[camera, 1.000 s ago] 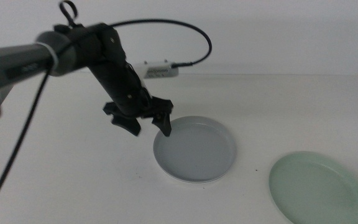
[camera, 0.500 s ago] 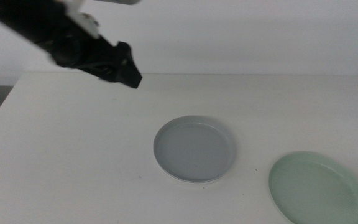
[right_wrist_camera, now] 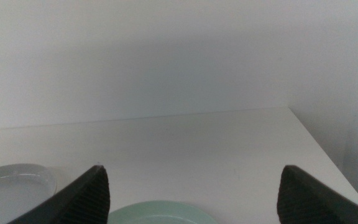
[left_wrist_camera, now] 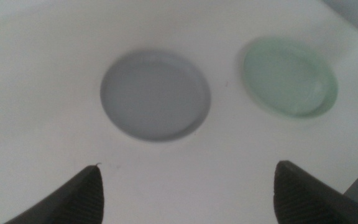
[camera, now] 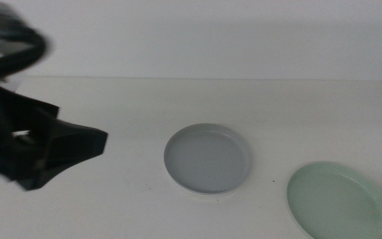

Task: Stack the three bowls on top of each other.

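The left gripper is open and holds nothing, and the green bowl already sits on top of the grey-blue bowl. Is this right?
Not quite. The left gripper is open and empty, but the green bowl lies beside the grey-blue bowl, apart from it on the table. The middle view shows this.

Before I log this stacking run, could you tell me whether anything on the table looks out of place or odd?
Only two separate dishes show: the grey-blue bowl mid-table, with a white rim peeking beneath it, and the green bowl apart, unstacked. Nothing looks spilled or damaged. The left gripper hangs open off to the left of them.

Bare table (camera: 297,106) behind grey-blue bowl (camera: 207,158) and mint bowl (camera: 337,199), narrow gap between them
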{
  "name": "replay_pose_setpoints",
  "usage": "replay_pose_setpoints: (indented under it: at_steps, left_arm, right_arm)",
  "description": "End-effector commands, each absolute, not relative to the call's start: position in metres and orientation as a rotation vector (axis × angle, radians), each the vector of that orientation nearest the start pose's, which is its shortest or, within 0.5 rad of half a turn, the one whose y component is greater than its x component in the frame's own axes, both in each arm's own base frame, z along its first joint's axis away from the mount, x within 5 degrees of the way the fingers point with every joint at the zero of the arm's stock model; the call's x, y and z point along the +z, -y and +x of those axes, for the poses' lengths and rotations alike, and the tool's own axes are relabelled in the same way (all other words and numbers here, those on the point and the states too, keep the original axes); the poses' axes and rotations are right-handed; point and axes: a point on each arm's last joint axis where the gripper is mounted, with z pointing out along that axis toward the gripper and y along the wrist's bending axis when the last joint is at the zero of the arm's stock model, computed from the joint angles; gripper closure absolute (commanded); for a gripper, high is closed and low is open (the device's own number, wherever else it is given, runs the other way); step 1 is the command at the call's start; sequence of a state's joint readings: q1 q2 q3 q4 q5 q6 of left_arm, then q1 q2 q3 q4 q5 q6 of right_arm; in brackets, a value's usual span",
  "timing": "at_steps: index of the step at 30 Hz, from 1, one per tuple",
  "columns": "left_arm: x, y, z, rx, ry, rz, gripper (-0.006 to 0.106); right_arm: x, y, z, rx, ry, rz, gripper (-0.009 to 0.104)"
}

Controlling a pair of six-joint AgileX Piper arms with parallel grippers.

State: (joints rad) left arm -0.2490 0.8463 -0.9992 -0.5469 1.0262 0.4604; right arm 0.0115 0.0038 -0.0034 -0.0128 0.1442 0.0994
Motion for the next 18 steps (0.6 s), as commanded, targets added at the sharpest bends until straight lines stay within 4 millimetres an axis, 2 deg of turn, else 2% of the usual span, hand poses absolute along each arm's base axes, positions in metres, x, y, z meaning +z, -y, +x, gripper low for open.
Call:
replay_pose_setpoints:
  at_steps: [1, 6, 18]
  left_arm:
    - [0.3926, 0.0713, 0.1166, -0.580, -2.107, 0.650, 0.007]
    - [0.3946, 0.0703, 0.1107, -0.590, -2.100, 0.643, 0.007]
    - [0.3961, 0.0698, 0.1134, -0.578, -2.081, 0.623, 0.007]
  right_arm:
    - [0.2012, -0.0002, 0.0564, 0.063, -1.615, 0.058, 0.015]
    - [0.2012, -0.0002, 0.0564, 0.063, -1.615, 0.058, 0.015]
    - [0.2012, -0.0002, 0.0564, 0.063, -1.615, 0.058, 0.015]
